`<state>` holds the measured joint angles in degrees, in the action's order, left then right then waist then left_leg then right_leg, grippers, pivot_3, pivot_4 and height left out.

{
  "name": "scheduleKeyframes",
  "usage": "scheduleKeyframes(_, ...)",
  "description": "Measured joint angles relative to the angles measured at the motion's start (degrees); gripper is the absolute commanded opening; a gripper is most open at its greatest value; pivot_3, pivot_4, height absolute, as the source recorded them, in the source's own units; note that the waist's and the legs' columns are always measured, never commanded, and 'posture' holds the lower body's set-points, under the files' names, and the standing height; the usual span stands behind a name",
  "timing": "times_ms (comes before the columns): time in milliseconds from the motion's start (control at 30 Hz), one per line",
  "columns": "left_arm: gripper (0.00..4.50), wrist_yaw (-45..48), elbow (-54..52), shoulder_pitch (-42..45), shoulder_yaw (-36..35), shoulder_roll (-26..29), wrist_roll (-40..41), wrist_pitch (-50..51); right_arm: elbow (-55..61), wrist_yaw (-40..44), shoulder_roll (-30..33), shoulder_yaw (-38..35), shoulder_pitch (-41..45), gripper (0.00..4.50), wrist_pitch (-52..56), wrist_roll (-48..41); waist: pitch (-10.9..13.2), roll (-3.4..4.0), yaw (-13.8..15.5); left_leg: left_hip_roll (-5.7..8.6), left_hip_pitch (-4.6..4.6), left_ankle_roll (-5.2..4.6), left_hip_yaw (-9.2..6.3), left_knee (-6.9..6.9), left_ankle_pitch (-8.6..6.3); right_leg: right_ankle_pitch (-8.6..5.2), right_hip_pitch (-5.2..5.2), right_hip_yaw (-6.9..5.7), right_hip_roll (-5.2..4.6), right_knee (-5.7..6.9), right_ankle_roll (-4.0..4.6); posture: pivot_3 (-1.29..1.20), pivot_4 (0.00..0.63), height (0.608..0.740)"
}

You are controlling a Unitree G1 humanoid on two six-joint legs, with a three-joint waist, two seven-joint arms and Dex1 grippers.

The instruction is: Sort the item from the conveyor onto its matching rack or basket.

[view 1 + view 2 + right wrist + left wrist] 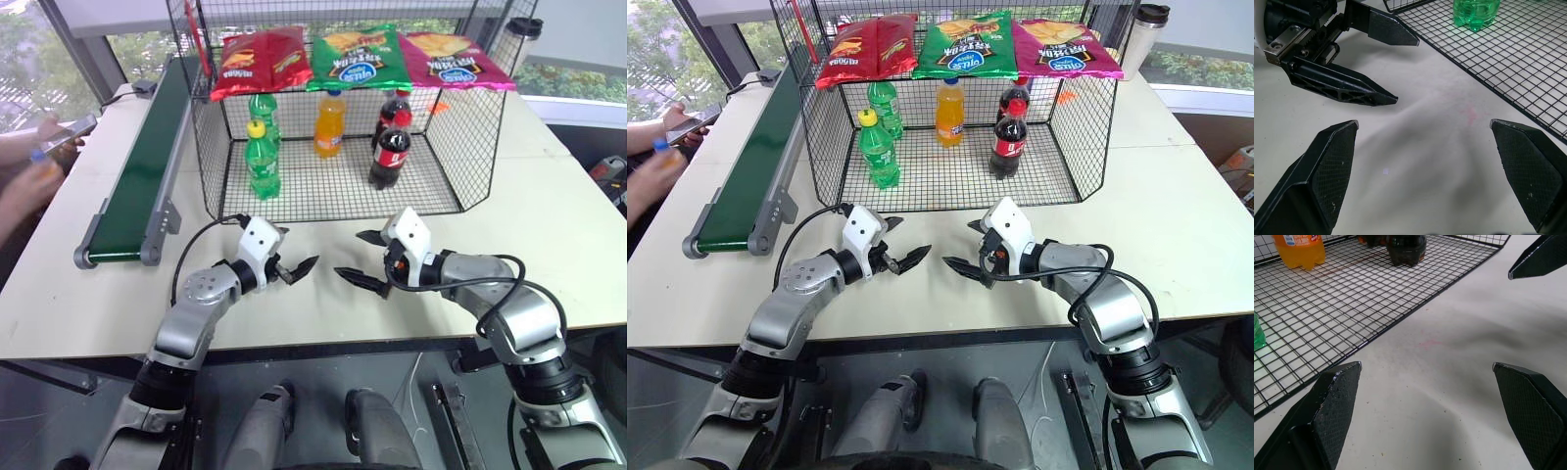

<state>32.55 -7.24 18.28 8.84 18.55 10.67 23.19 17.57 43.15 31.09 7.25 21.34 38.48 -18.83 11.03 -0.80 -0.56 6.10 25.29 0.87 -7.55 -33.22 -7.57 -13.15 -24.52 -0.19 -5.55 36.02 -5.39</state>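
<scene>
Pale desk (549,245) by windows carries the conveyor (137,176) and cage (343,191) (orange bottle (330,123) inside). Both claws, left (294,266) and right (361,262), gape empty over bare desk before the cage's front edge.

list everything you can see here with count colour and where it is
table: 1, off-white, under everything
conveyor: 1, dark green belt with grey rails, on the table left of the cage, nothing on the belt
wire cage: 1, black mesh, middle back of the table
crisp bags: 3, red, green, pink, lying on the cage top
green bottles: 2, yellow and green caps, cage floor left
orange soda bottle: 1, blue cap, cage floor middle back
cola bottles: 2, dark with red caps, cage floor right
cup: 1, pale with dark lid, behind the cage on the right
person's hands: at the left edge, holding a phone
left gripper: black fingers, open, above the table
right gripper: black fingers, open, facing the left one
</scene>
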Motion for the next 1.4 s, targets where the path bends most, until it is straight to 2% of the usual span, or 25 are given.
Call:
scheduleKeyframes(1200, 4.50, 1.49, -2.41, 0.08, 0.60, 1.16, -0.15, -0.96, 0.00, 0.85, 0.14, 0.32, -0.04, 4.48, -0.02, -0.08, 0.00, 0.00, -0.01, 0.00, 0.00, 0.00, 0.00, 0.00, 0.00, 0.00, 0.00, 0.00, 0.00, 0.00, 0.00, 0.00, 0.150, 0.739)
scheduleKeyframes(1400, 4.50, 2.27, -8.73, -1.32, -1.86, 5.06, 1.35, 1.75, 0.07, 3.70, 1.13, 0.45, 1.27, 4.48, 0.01, -1.44, 0.00, 0.00, -0.23, -0.03, -0.01, 0.01, 0.00, 0.01, 0.00, 0.00, -0.01, 0.00, 0.02, 0.01, 0.00, 0.00, 0.150, 0.739)
